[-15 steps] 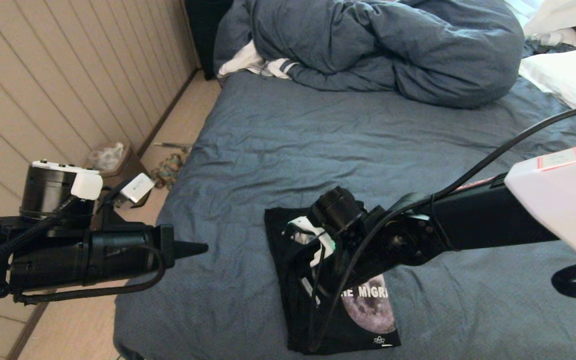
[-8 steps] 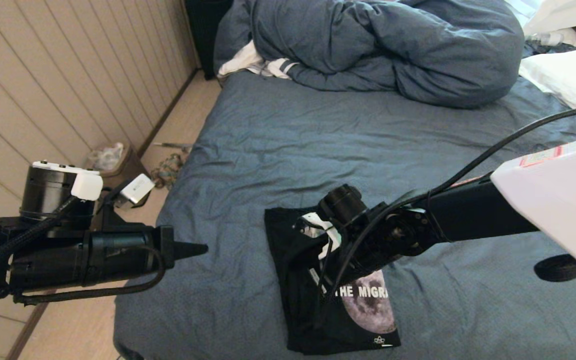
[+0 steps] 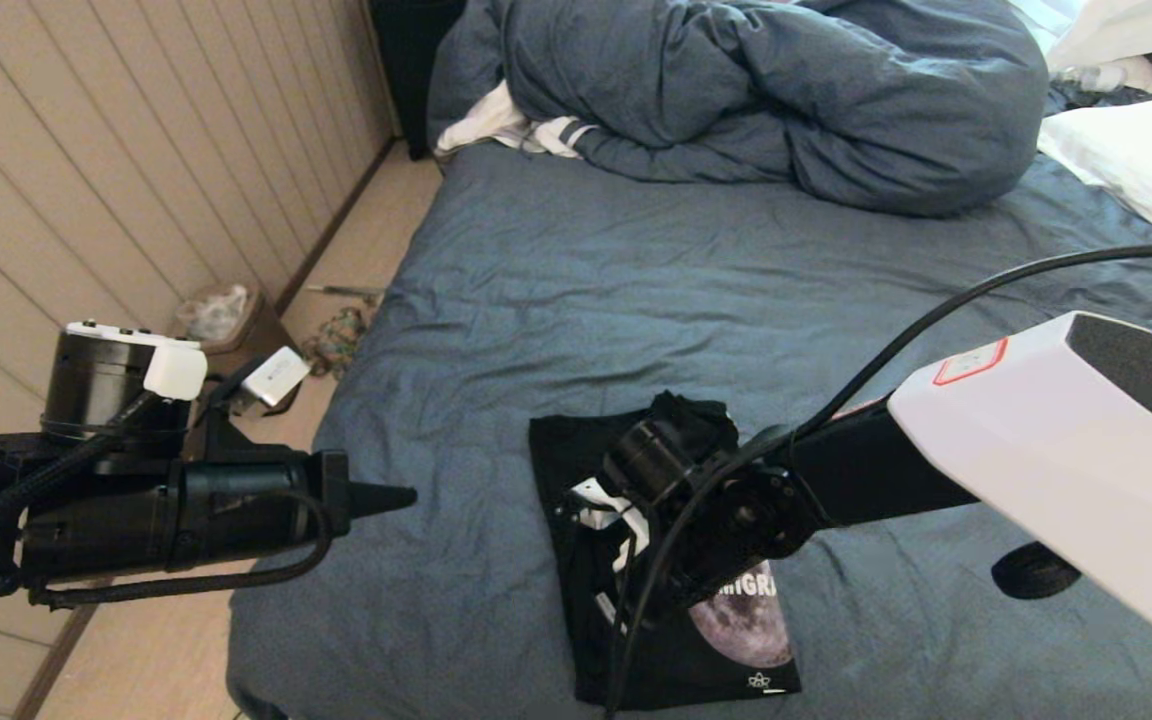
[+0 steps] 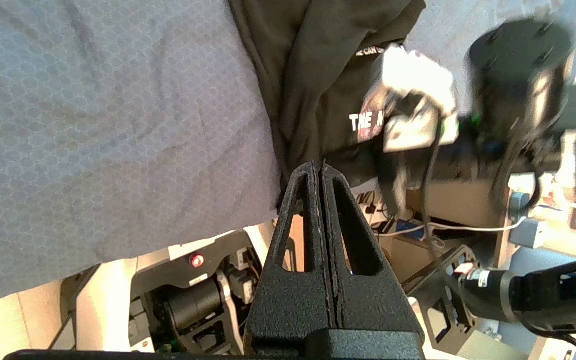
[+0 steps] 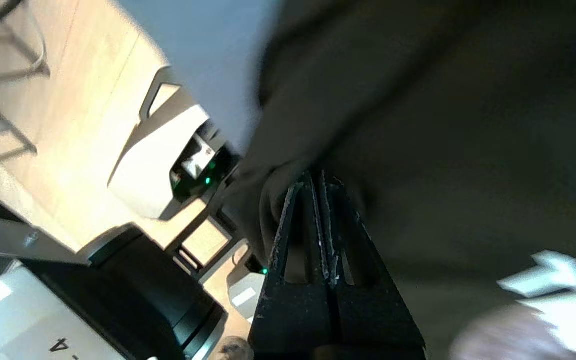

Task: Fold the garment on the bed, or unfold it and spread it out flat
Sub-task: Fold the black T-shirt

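Blue-grey sheet is filling the head view, the bed (image 3: 556, 270) running up to a bunched duvet (image 3: 766, 90) at the top and a wood-panelled wall (image 3: 136, 150) down the left. The black T-shirt (image 3: 586, 620) is lying folded at lower centre, moon print showing. The right arm is reaching in from the right and hiding its own gripper; the left gripper (image 3: 398, 496) is sitting idle at the lower left, over the bed's edge.

Left wrist view now: the left fingers (image 4: 310, 175) are pressing flat together on nothing, the shirt lying beyond them.

Right wrist view: the right gripper (image 5: 316, 176) is showing its fingers clamped together, their tips buried in a raised fold of the shirt, apparently pinching it, though blur is making that uncertain.

Risk from here: thin cloth could be slipping out of that narrow pinch, or a pull could be dragging the whole neat stack askew.
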Tool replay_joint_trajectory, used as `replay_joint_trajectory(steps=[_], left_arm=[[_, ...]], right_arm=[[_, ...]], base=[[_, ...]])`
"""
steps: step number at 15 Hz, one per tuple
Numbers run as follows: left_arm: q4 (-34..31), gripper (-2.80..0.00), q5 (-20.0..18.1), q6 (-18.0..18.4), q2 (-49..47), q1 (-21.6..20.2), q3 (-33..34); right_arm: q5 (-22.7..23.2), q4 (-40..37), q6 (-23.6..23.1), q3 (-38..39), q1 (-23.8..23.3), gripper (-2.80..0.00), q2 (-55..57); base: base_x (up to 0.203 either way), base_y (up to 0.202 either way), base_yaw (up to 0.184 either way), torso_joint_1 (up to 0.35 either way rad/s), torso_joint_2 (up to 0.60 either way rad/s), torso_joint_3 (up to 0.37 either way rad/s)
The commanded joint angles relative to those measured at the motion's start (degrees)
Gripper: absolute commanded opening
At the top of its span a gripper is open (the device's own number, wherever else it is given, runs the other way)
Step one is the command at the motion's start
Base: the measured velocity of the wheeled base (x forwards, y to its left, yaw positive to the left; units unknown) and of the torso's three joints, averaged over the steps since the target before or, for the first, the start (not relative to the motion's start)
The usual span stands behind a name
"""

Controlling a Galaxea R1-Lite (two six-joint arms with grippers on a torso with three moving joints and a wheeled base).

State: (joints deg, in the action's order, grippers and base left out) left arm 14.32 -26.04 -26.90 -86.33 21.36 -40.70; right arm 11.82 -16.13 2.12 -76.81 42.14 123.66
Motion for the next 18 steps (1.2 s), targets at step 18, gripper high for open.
replay_joint_trajectory(steps=[18], left_arm=[[-0.2, -2.8, -0.2, -1.6, 2.2, 0.0, 0.1]], right_arm=[[-1.9, -0.2, 0.1, -3.4, -13.1, -2.8, -12.3]], base=[[0.0, 0.0, 0.0, 0.0, 0.0, 0.0]])
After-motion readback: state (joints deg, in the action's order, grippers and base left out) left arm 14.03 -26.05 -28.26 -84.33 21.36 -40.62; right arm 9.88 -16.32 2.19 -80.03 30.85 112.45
